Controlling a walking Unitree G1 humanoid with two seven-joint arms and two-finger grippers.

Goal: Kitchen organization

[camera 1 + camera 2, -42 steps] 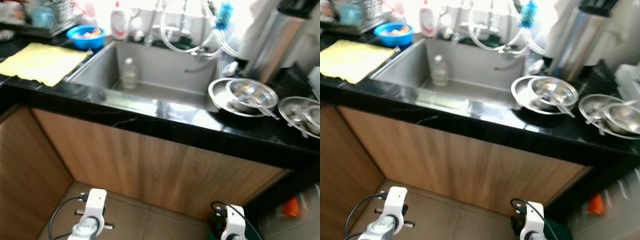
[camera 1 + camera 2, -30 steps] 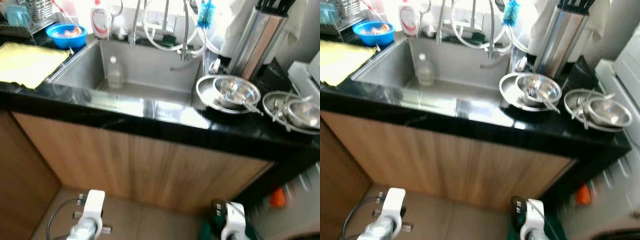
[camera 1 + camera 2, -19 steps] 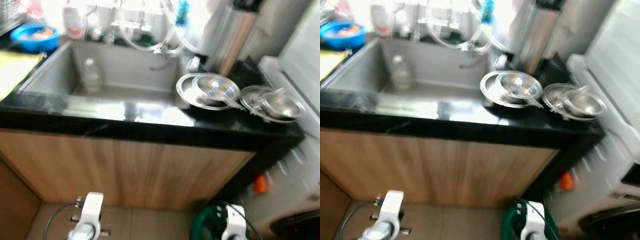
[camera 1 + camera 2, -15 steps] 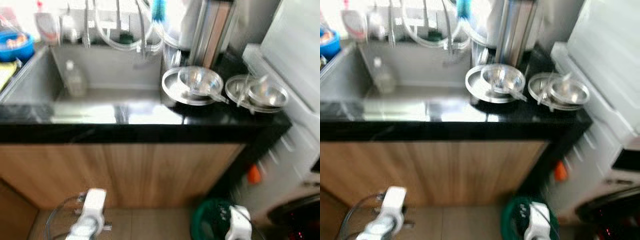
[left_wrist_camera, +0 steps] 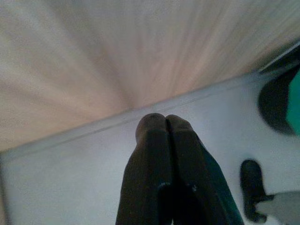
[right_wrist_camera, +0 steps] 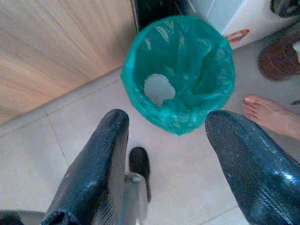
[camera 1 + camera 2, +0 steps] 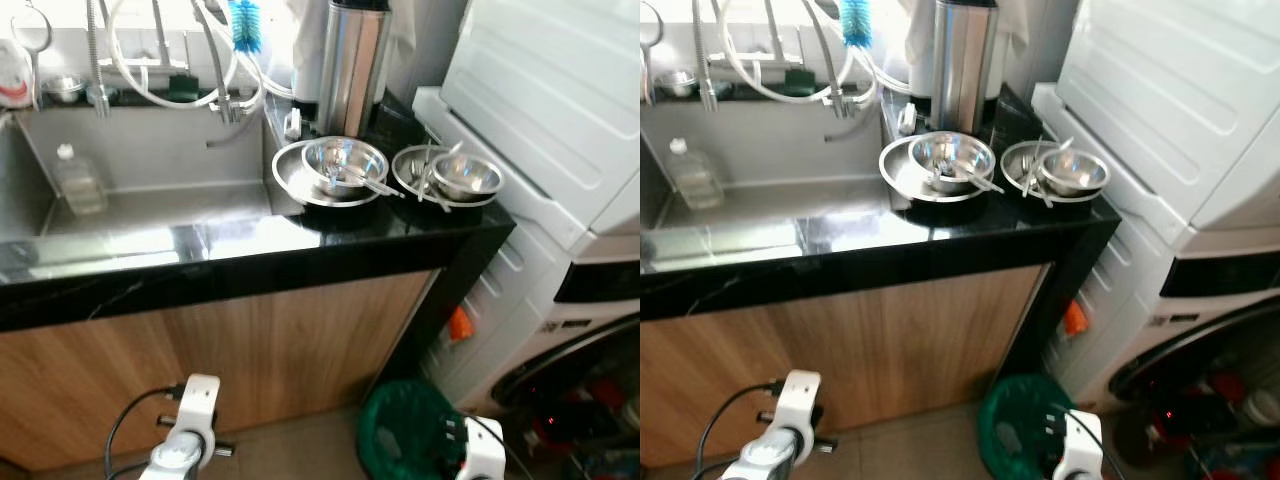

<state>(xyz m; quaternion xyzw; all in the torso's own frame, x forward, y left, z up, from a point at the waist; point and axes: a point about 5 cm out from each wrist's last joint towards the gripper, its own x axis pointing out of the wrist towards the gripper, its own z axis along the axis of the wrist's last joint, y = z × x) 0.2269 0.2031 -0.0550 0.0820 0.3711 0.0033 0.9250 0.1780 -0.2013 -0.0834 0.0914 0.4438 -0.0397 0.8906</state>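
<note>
On the black counter (image 7: 250, 250) a steel bowl (image 7: 343, 162) with a spoon sits in a steel plate (image 7: 290, 180). Beside it, a second steel bowl (image 7: 466, 175) rests on another plate with utensils. A clear plastic bottle (image 7: 78, 182) stands in the steel sink (image 7: 150, 205). Both arms hang low in front of the wooden cabinet. My left gripper (image 5: 165, 123) is shut with nothing in it, above the floor tiles. My right gripper (image 6: 169, 119) is open and empty, hanging over a green bin (image 6: 178, 70).
A white washing machine (image 7: 560, 150) stands right of the counter, with the green bin (image 7: 405, 432) at its foot. A tall steel holder (image 7: 352, 65) and a blue brush (image 7: 245, 22) stand behind the bowls. A person's bare foot (image 6: 267, 112) and a black wheel of my base are near the bin.
The camera has swung to the right: the yellow cloth and blue bowl have left the picture, the washing machine and green bin have come in. Both arms still hang low.
</note>
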